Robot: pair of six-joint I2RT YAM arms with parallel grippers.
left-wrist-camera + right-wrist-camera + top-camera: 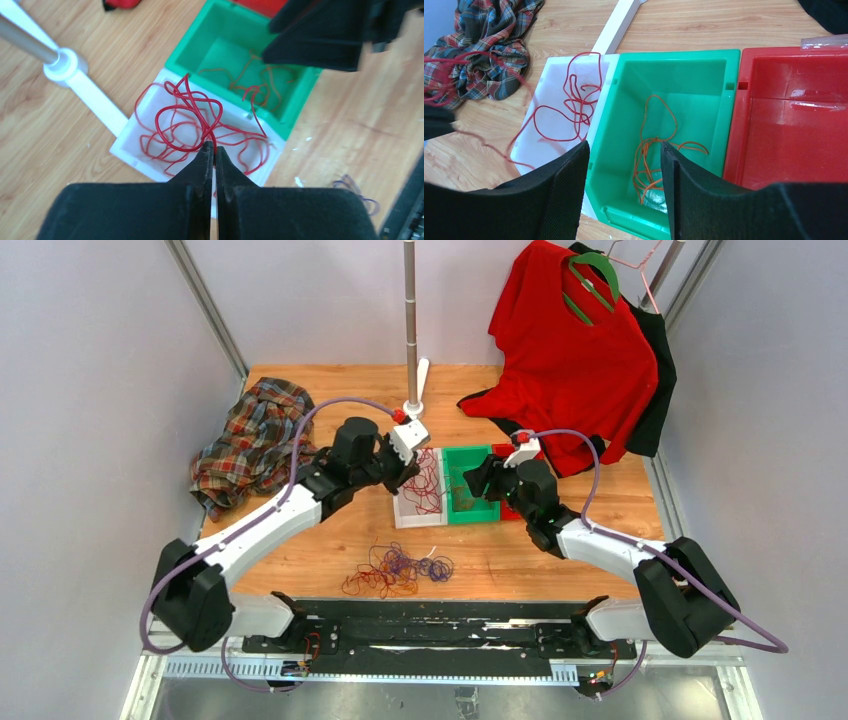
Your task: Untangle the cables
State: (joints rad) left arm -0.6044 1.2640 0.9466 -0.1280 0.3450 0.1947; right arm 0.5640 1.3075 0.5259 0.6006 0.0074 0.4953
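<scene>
My left claw [214, 147] pinches one red cable [199, 115] strand, which looks light and springy, a fair hold; right claw [624, 149] gapes empty.

Red bin [794, 110] cut off at pic edge; from above mostly hidden behind right arm [540, 502]. Red cable [439, 85] by lens blurred. Table tangle [397, 570]: strands too small to separate.

Left pincer [214, 148] tight, right pincer [624, 146] wide.
</scene>
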